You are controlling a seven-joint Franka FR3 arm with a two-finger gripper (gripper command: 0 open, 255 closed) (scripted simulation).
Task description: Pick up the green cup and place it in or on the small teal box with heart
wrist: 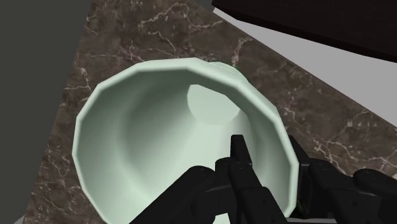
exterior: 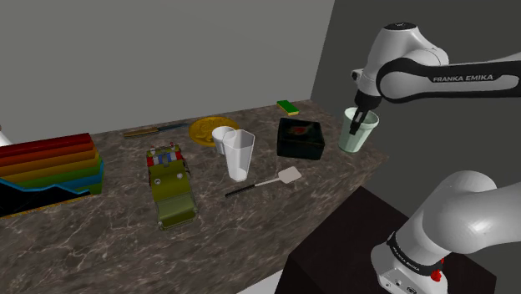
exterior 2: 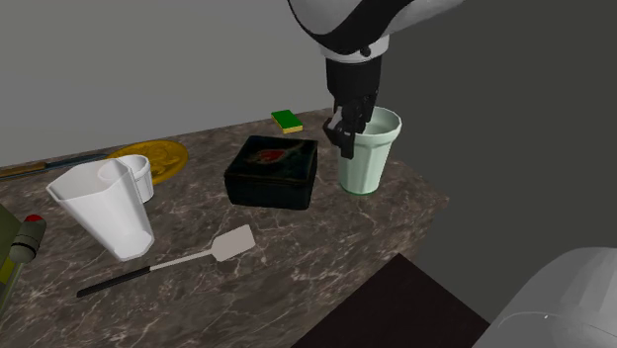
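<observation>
Arm (exterior: 451,79) stretched fwd, wrist (exterior: 367,83) pointing straight down, jaws slightly apart.

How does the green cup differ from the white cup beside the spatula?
The green cup is pale green with a round rim; the white cup is white with an angular rim. The green cup stands near the counter's corner with the end effector at its rim; the white cup is untouched. Both are upright and taper downward.

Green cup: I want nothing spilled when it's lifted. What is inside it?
One black finger of the gripper dips inside the green cup; its pale bottom shows bare. The inner wall behind that finger is covered.
</observation>
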